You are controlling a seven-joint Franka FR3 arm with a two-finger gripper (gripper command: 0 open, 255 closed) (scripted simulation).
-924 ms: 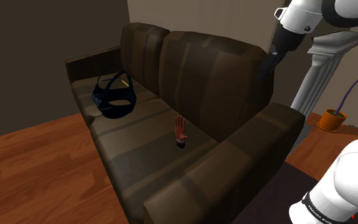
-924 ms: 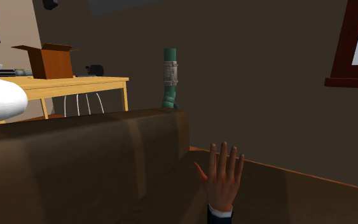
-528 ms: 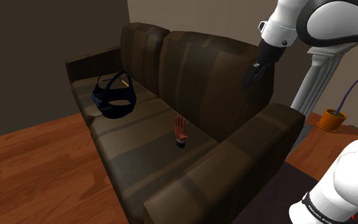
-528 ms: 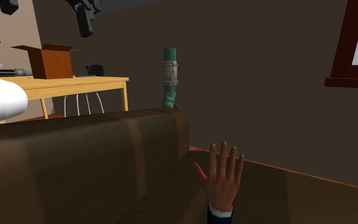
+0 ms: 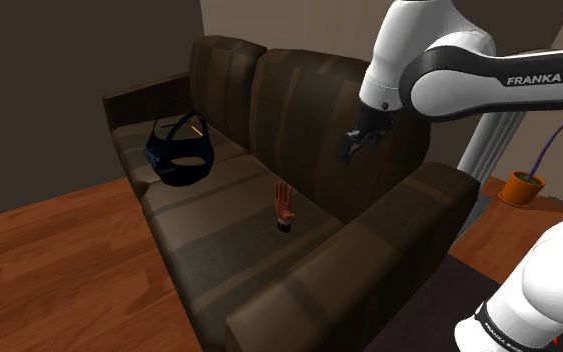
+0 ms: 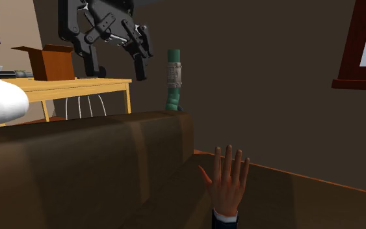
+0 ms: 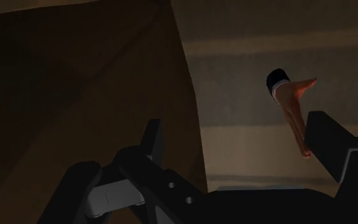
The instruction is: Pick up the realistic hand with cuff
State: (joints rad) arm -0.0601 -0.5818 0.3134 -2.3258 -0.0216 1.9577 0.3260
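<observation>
**Mostly browns, one pale hand**

My end effector [image 6: 121,72] is mostly black, my arm [image 5: 439,72] white with dark joints. The sofa [image 5: 231,232] is dark brown, banded with paler stripes. The hand [image 5: 284,201] is flesh-toned, with a black cuff edged in white. The bag [image 5: 179,153] is navy, the floor [image 5: 49,272] reddish wood and the pot [image 5: 521,188] orange.

- A dark brown sofa [image 5: 219,232] is carrying two things on its seat cushions.
- A hand with cuff [image 5: 284,206] is standing upright there, cuff down.
- A dark blue strapped object [image 5: 179,152] is lying at the hand's ten o'clock in the shoulder view, well apart.
</observation>
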